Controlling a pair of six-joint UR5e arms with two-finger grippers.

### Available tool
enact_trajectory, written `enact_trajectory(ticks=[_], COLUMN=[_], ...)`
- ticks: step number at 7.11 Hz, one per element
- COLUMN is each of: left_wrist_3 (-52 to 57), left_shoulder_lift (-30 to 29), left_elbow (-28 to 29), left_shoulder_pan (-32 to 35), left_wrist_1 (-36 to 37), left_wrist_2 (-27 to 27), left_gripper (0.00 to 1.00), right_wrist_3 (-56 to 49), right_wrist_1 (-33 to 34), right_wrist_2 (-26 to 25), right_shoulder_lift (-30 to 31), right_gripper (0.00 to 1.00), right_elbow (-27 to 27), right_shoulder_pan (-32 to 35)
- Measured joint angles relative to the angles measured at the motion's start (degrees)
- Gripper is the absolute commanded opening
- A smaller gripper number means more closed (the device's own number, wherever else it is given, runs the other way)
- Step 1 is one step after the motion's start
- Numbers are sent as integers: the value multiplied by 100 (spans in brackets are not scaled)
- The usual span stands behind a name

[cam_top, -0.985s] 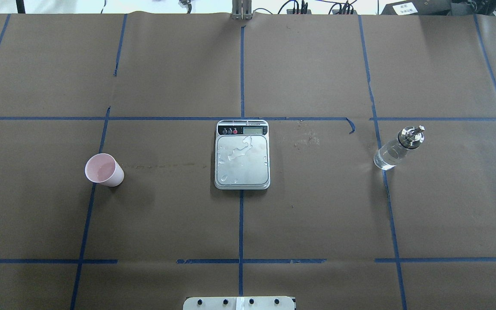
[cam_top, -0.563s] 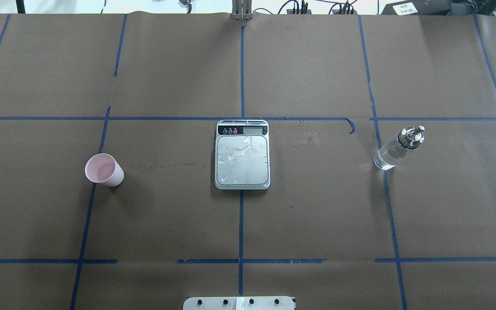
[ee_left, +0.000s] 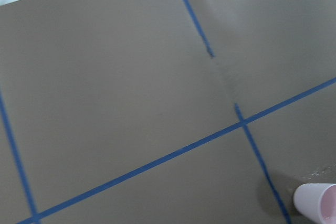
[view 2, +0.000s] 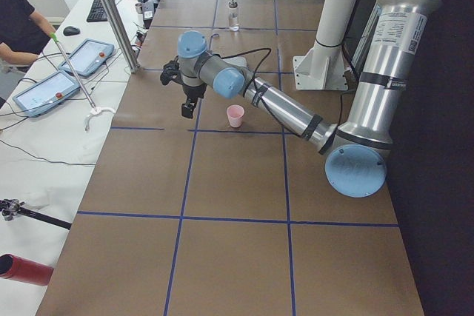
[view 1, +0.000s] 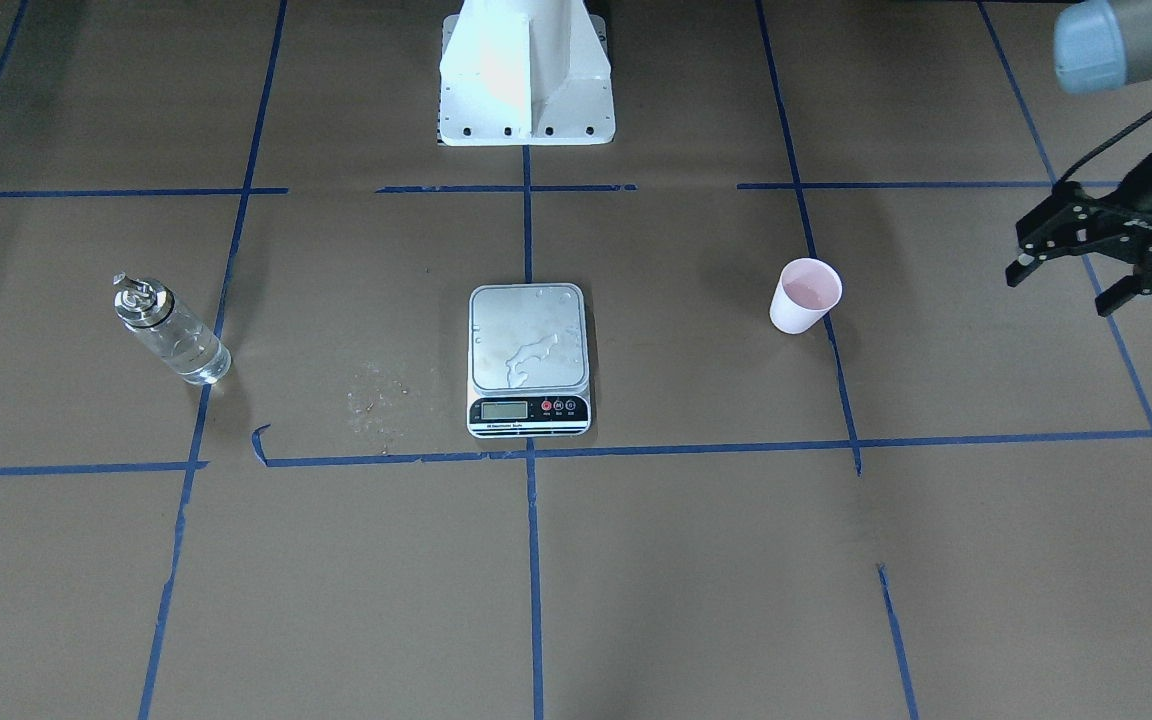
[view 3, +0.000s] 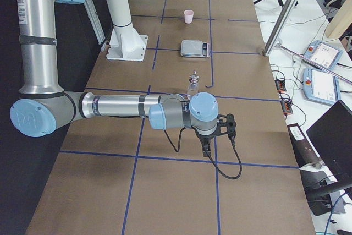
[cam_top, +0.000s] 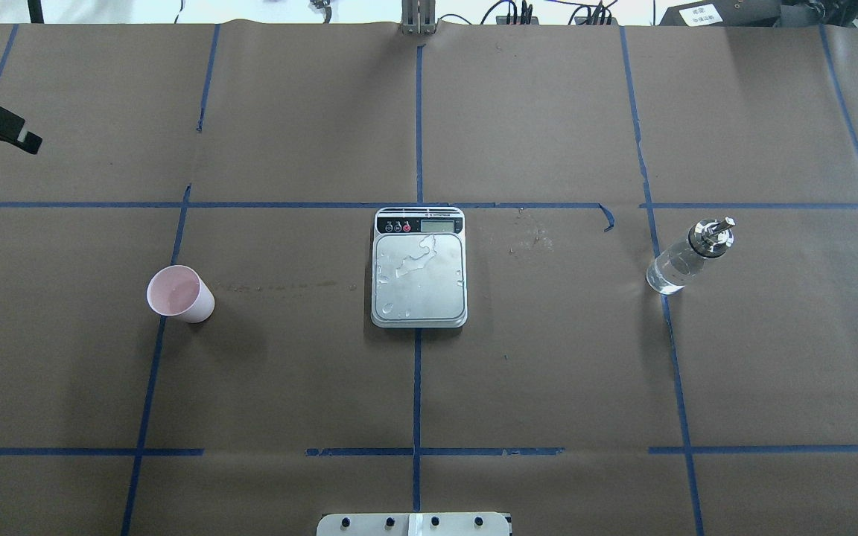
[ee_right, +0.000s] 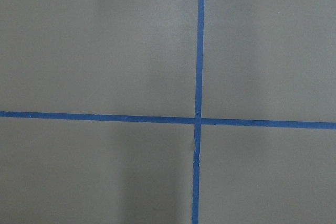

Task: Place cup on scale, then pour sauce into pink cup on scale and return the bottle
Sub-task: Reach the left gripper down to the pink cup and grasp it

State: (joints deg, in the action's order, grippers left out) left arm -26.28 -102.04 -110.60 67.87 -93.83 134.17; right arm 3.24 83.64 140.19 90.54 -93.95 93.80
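Observation:
The pale pink cup (view 1: 804, 295) stands upright on the brown paper, apart from the scale, and shows in the overhead view (cam_top: 179, 294) and at the left wrist view's corner (ee_left: 315, 203). The scale (view 1: 528, 350) lies at the table's middle (cam_top: 419, 275) with water drops on its steel platform. The clear bottle (view 1: 171, 335) with its clear sauce stands on the robot's right side (cam_top: 686, 257). My left gripper (view 1: 1061, 290) is open and empty, hovering outboard of the cup. One of its fingers (cam_top: 23, 140) shows at the overhead view's left edge. My right gripper (view 3: 208, 147) shows only in the exterior right view, beyond the bottle; it is open and empty.
The white robot base (view 1: 526, 80) stands at the robot's edge of the table. A patch of wet marks (view 1: 376, 395) lies beside the scale. Blue tape lines cross the paper. A metal post (view 2: 111, 12) and tablets (view 2: 44, 90) stand on the operators' side.
The left gripper's finger has come into the overhead view at the far left edge. The cup, scale and bottle have not moved.

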Motion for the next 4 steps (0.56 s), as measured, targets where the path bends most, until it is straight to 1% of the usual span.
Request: enact_trajectory(ticks=[1,2,3,4], left_wrist_3=[-897,-1856,-2673,-3256], left_shoulder_lift=[41,234,560,813], left_elbow=[-134,-175,-162,-118], left_shoulder_pan=[-443,-914,-1346,-1744], left_wrist_1=[-116,-578,-1262,-1769], left_wrist_2=[-312,-673,-993,-1282], left_gripper=[100,100,100,100], right_wrist_3=[-1,-4,-7,-7], right_wrist_1=[-1,1,-2,-9], right_wrist_2=[1,14,25,18], right_shoulder_lift=[-17,-28,-39,-42], right_gripper=[100,100,100,100], right_elbow=[1,1,-4,-10], right_shoulder_pan=[-5,-7,-13,-16])
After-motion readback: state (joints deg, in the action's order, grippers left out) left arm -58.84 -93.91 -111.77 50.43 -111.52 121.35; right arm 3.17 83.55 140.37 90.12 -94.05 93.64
